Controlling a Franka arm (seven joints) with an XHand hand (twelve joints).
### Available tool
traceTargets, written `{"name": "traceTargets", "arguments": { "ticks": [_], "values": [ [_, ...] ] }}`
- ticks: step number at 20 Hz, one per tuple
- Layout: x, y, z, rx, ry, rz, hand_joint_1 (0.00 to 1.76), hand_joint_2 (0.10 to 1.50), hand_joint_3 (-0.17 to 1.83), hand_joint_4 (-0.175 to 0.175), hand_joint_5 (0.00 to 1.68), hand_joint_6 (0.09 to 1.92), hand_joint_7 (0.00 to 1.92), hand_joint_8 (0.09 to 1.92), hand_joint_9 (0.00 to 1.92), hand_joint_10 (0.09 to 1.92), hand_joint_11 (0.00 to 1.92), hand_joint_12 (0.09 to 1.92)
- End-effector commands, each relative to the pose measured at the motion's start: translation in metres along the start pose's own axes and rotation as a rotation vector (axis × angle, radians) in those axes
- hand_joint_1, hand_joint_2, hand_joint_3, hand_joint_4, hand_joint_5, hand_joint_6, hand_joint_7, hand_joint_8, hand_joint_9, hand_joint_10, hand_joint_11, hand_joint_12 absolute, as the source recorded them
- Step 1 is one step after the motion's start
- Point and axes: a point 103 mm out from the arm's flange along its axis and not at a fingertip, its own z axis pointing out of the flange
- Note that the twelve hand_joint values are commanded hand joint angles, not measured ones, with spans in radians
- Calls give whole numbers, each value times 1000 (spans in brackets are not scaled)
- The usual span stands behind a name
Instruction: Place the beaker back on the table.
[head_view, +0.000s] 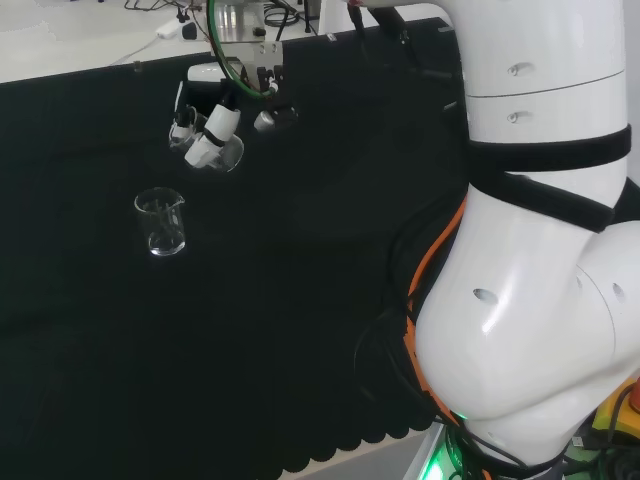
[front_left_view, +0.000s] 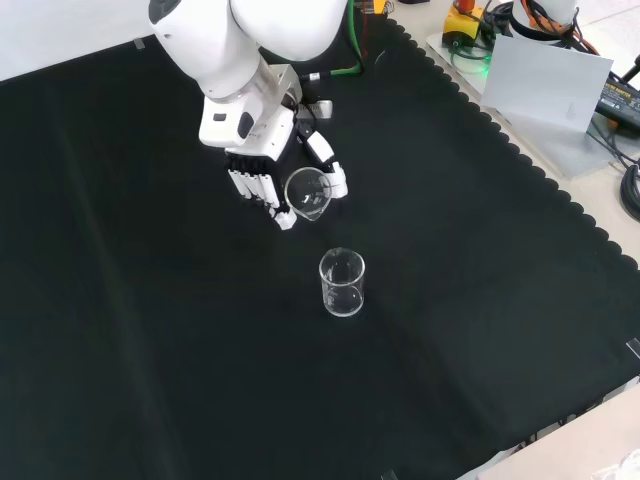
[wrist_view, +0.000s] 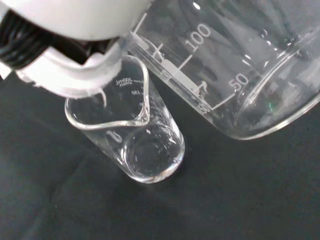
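The hand (front_left_view: 262, 170) hangs above the cloth with its fingers and thumb curled round a clear glass beaker (front_left_view: 307, 193), which is tipped well over on its side. In the head view the held beaker (head_view: 226, 153) shows under the hand (head_view: 213, 132). In the wrist view the held beaker (wrist_view: 235, 70) is close and large, its printed scale visible, beside a part of the hand (wrist_view: 75, 45). A second clear beaker (front_left_view: 342, 283) stands upright on the cloth just in front of the hand in the front view; it is also seen upright in the head view (head_view: 162, 222) and in the wrist view (wrist_view: 130, 140), looking empty.
The black cloth (front_left_view: 150, 350) spreads wide around both beakers. Its scalloped edge (front_left_view: 540, 180) runs along the right of the front view, with a grey panel (front_left_view: 555, 85) and cables beyond. The arm's white links (head_view: 540, 250) stand at the right of the head view.
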Motion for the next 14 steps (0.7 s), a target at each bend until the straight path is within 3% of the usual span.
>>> {"name": "traceTargets", "arguments": {
  "ticks": [1, 14],
  "values": [
    [-21, 10, 16, -72, 88, -48, 1192, 568, 693, 78, 1531, 190, 1779, 87, 1696, 87, 1268, 822],
    [-71, 19, 41, -186, 225, -40, 1193, 570, 692, 67, 1527, 199, 1778, 87, 1693, 87, 1256, 818]
  ]
}}
